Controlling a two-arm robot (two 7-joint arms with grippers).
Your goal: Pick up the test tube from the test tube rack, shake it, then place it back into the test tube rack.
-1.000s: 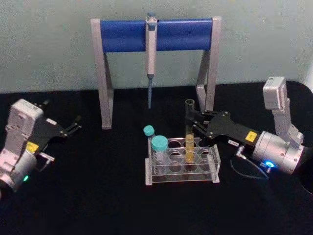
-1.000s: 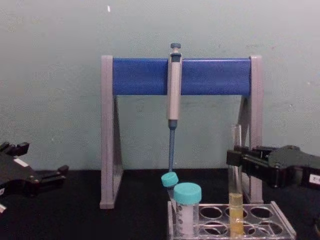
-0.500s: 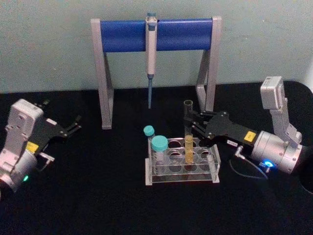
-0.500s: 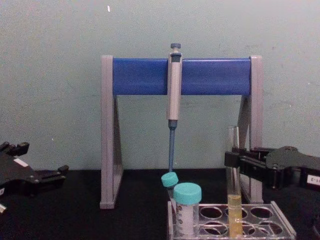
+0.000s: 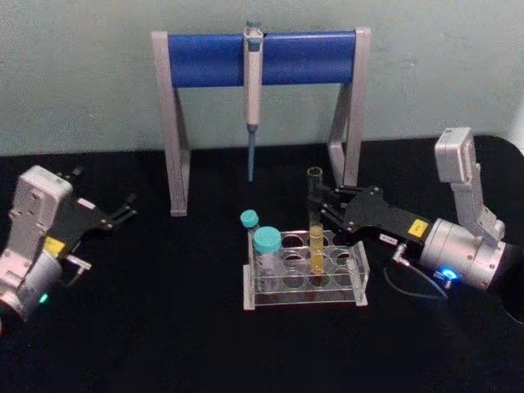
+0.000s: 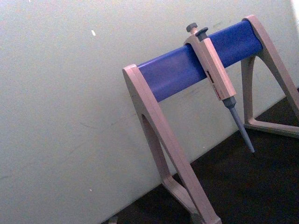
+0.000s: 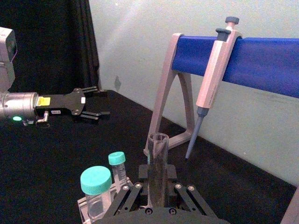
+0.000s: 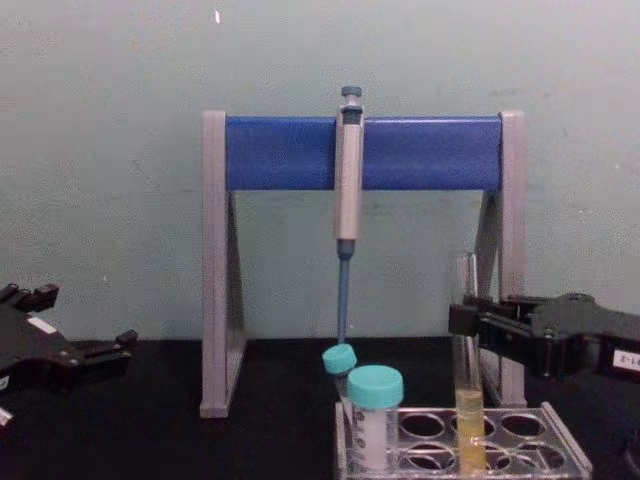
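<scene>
Test tube [image 5: 314,223]: upright in a hole of the rack, between the capped vials and the rack's right end; its open mouth stands well above the rack, and yellow liquid fills its lower part.
Test tube rack [image 5: 332,292]: low clear tray with round holes, near the middle of the black desk [image 5: 180,327], in front of the stand.
Right gripper [image 5: 318,205]: reaches in from the desk's right edge, level with the tube's upper half; its black fingers are pressed to the glass on two sides, pinching the tube above the liquid. The right wrist view shows the tube [image 7: 157,161] rising between the pads.
Left gripper [image 5: 106,186]: near the desk's left edge, well apart from the rack, fingers spread and holding nothing.
Vials [image 5: 266,242]: two with teal caps, at the rack's left end, the smaller one behind the larger.
Stand [image 5: 205,59]: grey legs and blue bar, along the desk's back edge.
Pipette [image 5: 253,86]: hangs from the middle of the bar, tip down.
</scene>
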